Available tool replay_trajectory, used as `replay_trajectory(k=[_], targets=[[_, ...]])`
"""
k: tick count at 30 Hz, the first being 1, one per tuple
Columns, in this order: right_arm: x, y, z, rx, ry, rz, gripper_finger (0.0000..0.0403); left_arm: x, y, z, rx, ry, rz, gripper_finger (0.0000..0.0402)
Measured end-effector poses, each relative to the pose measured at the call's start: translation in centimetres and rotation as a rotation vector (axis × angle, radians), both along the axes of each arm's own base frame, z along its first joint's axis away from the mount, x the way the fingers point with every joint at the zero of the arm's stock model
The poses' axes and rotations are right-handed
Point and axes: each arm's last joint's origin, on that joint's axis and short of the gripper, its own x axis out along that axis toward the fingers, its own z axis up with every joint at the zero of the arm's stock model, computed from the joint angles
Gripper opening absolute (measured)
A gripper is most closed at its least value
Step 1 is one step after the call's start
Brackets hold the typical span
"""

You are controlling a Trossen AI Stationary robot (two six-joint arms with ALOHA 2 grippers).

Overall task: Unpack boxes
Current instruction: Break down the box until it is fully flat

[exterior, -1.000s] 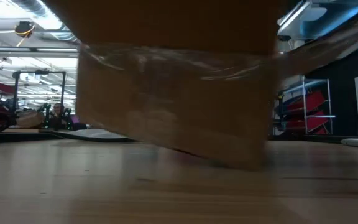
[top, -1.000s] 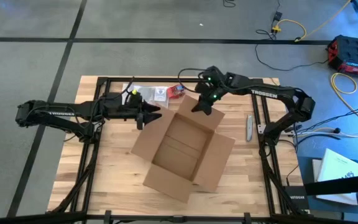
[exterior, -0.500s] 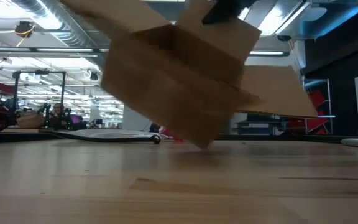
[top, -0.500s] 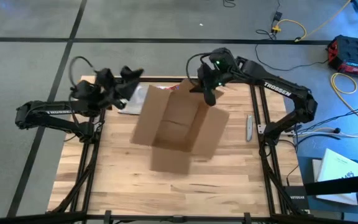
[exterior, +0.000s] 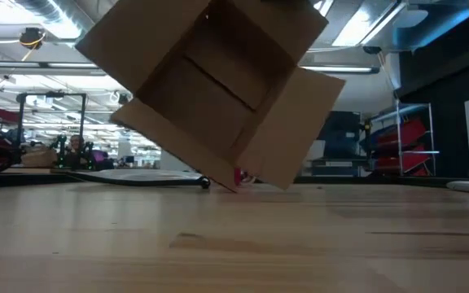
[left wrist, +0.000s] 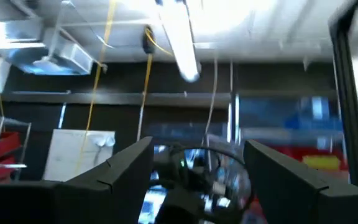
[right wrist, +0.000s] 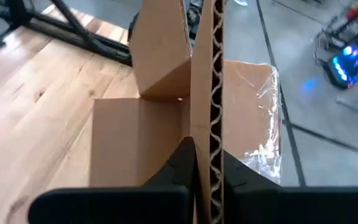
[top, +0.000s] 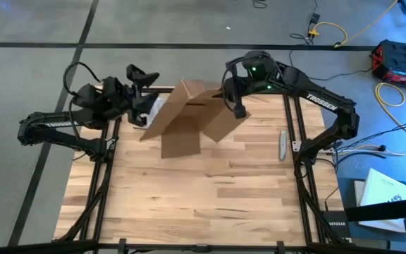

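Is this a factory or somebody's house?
Probably a big workshop or lab, not a house. There's a bare concrete floor with loose yellow cables, long ceiling strip lights, and red storage racks behind the wooden table.

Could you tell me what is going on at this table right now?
The right gripper is shut on a flap edge of the brown cardboard box and holds it tipped up over the far part of the wooden table, its opening facing the low camera. The left gripper is open and empty, raised near the table's far left corner, pointing up into the room.
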Motion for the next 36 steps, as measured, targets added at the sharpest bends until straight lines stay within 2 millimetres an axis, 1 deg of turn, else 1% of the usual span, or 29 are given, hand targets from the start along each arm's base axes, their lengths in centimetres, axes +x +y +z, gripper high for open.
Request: replay_trajectory(k=[2,6,9,11,14,16,22,26,29,32,34,36], targets=[[-0.1,0.0,-0.2,-0.069,0.02,0.037,0.0,0.3,-0.2,0.2,0.028,0.027,0.004,0.0239],[0.0,0.1,-0.2,-0.219,0.026,0.088,0.0,0.1,-0.2,0.8,0.029,0.016,0.008,0.0239],[0.1,0.1,-0.1,-0.255,0.019,0.105,0.0,0.1,-0.2,0.9,0.038,0.013,0.007,0.0239],[0.2,0.4,-0.1,-0.27,0.022,0.108,0.0,0.1,-0.5,0.8,0.086,0.018,-0.036,0.0239],[0.4,0.7,0.0,-0.343,0.022,0.098,0.0,0.6,-1.1,0.5,0.084,0.046,-0.112,0.0239],[0.5,0.6,0.2,-0.378,0.001,0.091,0.0,1.1,-1.7,0.0,0.083,0.103,-0.14,0.0239],[0.6,-0.2,1.0,-0.395,-0.071,0.022,0.0,2.9,-4.4,-0.6,0.101,0.163,-0.253,0.0239],[0.7,-1.0,1.7,-0.378,-0.144,-0.04,0.0,5.1,-6.5,-2.0,0.088,0.269,-0.341,0.0239],[0.5,-1.5,1.9,-0.39,-0.163,-0.073,0.0,6.4,-7.4,-3.7,0.082,0.396,-0.334,0.0239],[0.5,-1.8,2.1,-0.395,-0.176,-0.091,0.0,7.2,-7.2,-5.2,0.051,0.523,-0.278,0.0239],[0.5,-1.8,2.2,-0.399,-0.183,-0.102,0.0,7.5,-6.8,-5.5,0.045,0.547,-0.254,0.0239],[0.6,-1.8,2.2,-0.404,-0.184,-0.119,0.0,7.4,-6.4,-5.4,0.051,0.545,-0.217,0.0239]])
